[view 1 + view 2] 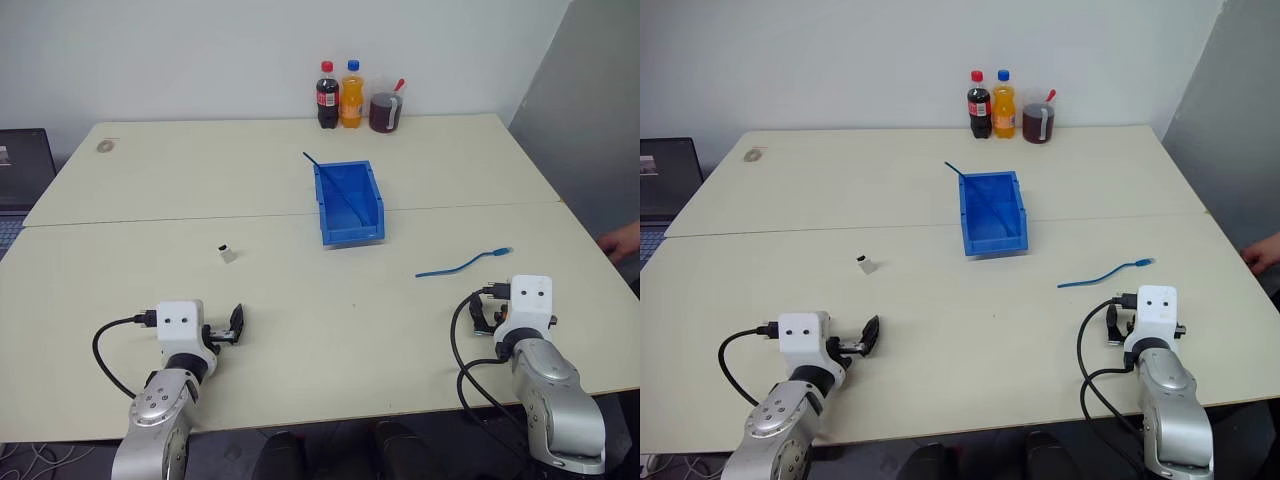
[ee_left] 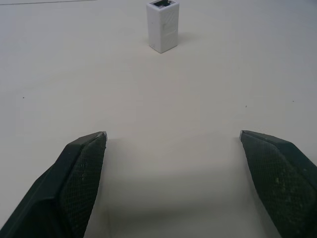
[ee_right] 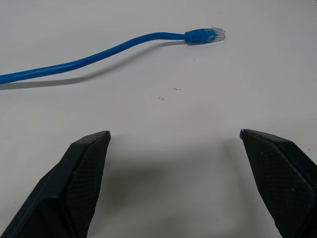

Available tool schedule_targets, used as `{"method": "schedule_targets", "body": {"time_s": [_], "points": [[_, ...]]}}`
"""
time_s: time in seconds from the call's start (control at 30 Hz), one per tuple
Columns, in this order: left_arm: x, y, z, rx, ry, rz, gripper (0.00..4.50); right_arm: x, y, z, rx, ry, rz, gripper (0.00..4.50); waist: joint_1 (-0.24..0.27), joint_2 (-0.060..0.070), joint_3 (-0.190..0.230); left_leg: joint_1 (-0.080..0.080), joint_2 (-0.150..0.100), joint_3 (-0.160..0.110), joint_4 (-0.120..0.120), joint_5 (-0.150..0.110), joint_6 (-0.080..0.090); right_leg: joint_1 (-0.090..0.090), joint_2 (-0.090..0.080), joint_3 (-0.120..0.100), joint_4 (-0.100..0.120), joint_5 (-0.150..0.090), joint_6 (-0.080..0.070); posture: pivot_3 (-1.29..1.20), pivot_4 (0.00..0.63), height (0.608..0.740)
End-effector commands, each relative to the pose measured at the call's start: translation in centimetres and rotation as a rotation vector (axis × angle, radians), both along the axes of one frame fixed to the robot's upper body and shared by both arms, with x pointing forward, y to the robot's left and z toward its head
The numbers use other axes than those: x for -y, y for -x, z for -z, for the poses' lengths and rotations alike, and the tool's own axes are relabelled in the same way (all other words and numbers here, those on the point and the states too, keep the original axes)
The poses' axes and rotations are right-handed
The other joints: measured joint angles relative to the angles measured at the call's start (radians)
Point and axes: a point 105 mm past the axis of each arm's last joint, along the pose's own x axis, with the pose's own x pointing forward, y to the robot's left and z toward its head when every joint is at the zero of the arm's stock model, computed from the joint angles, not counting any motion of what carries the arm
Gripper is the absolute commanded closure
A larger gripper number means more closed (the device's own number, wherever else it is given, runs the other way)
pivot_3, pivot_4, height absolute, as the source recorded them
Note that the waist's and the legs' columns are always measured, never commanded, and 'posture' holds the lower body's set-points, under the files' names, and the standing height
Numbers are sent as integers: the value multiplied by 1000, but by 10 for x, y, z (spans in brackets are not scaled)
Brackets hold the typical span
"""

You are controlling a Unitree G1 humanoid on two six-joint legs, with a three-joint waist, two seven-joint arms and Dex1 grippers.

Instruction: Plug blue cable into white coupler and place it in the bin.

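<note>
The left gripper [image 2: 172, 136] is spread wide and empty, with the white coupler [image 2: 162, 25] upright ahead of it. The right gripper [image 3: 174, 134] is likewise spread and empty, the blue cable [image 3: 106, 51] lying just beyond it. Farther off between both, the bin [image 1: 349, 202] holds a darker blue cable [image 1: 340, 187] leaning over its rear wall.
</note>
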Motion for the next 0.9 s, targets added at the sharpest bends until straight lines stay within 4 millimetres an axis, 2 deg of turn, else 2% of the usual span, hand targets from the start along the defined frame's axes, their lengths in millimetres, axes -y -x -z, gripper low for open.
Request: {"method": "schedule_targets", "body": {"time_s": [0.03,0.9], "points": [[3,-1,-16,56,-23,21,0,0,-1,-14,57,18,2,46,0,0,0,0,0,0,0,0,0,0,0,0,0,0,0,0,150,740],[1,-2,-15,67,-5,15,0,2,-3,-11,52,10,23,46,0,0,0,0,0,0,0,0,0,0,0,0,0,0,0,0,150,740]]}}
